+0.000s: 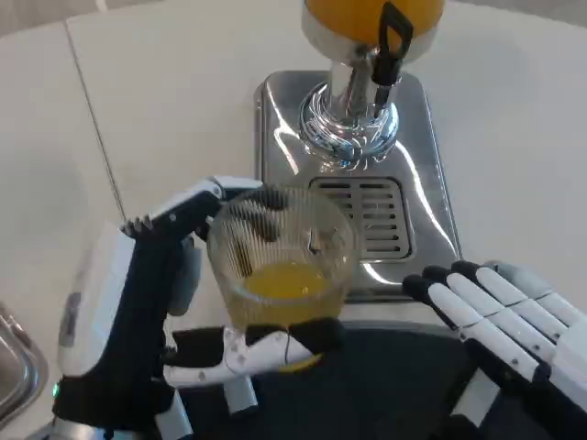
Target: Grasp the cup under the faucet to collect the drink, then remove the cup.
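Light: bright and even, coming from above; white table point(183, 110) is a little washed out.
Glare: strong white streaks on the steel base point(422, 183) and chrome column point(348, 119).
Shadows: soft and weak, near the base.
Sharpness: ribbed cup point(280, 266) slightly blurred; near edge dark and soft.

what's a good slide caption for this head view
Left hand holds a ribbed glass cup partly filled with orange drink, in front of the dispenser's drip tray; right hand waits open beside it.
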You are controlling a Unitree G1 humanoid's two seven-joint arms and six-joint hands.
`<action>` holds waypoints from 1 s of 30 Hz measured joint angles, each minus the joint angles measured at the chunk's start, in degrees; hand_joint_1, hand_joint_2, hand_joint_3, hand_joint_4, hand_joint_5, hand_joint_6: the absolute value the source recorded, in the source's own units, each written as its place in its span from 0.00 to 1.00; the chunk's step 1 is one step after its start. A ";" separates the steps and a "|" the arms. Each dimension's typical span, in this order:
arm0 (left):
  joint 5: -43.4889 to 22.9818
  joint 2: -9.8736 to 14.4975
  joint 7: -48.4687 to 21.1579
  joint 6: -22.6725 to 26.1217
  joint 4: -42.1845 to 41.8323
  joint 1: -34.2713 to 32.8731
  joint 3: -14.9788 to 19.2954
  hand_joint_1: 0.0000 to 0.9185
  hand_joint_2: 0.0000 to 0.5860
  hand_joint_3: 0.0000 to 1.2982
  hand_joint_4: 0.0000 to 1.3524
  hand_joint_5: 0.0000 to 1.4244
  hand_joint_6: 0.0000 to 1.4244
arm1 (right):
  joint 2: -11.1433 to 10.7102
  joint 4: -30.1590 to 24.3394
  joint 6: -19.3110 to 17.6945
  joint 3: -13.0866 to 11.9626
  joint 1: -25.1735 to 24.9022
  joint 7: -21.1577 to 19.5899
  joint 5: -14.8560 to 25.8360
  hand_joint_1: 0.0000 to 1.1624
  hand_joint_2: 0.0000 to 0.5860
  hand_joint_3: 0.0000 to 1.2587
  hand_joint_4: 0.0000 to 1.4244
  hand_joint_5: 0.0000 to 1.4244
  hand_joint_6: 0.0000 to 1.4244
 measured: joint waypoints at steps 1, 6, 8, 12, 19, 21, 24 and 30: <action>0.10 0.00 -0.17 -0.16 -0.14 0.24 -0.07 0.90 0.00 0.88 0.79 0.89 1.00 | 0.05 -0.03 -0.12 -0.09 0.07 0.00 0.19 0.04 0.89 0.00 0.00 0.00 0.00; 0.59 0.00 -1.18 -1.33 -1.15 1.82 -0.06 0.90 0.00 0.88 0.79 0.89 1.00 | 0.45 -0.72 -1.29 -0.71 1.50 0.01 1.09 0.05 0.90 0.00 0.00 0.00 0.00; 0.59 -0.05 -1.36 -1.81 -1.37 2.22 -0.08 0.90 0.00 0.88 0.79 0.89 1.00 | 0.77 -1.88 -1.42 -0.66 1.85 0.01 1.10 0.05 0.90 0.00 0.00 0.00 0.00; 0.59 -0.34 -1.79 -2.59 -1.45 2.57 -0.08 0.90 0.00 0.88 0.79 0.89 1.00 | 2.45 -3.22 -0.79 0.56 1.61 0.03 0.60 0.05 0.91 0.00 0.00 0.00 0.00; 0.59 -0.87 -2.95 -2.99 -1.70 2.99 -0.34 0.90 0.00 0.88 0.79 0.89 1.00 | 5.22 -4.94 -0.41 2.44 2.36 0.03 -1.40 0.06 0.92 0.00 0.00 0.00 0.00; 0.59 -0.95 -3.08 -2.99 -1.90 3.21 -0.36 0.90 0.00 0.88 0.79 0.89 1.00 | 5.55 -5.20 -0.38 2.46 2.36 0.03 -1.42 0.06 0.92 0.00 0.00 0.00 0.00; 0.58 -1.05 -3.29 -3.04 -2.37 3.65 -0.50 0.90 0.00 0.88 0.79 0.89 1.00 | 6.14 -6.13 -0.23 2.46 2.34 0.03 -1.41 0.06 0.92 0.00 0.00 0.00 0.00; 1.12 -2.35 -3.30 -3.03 -2.54 3.64 -1.35 0.90 0.00 0.88 0.79 0.89 1.00 | 7.26 -6.56 0.09 2.52 2.45 0.03 -1.60 0.06 0.92 0.00 0.00 0.00 0.00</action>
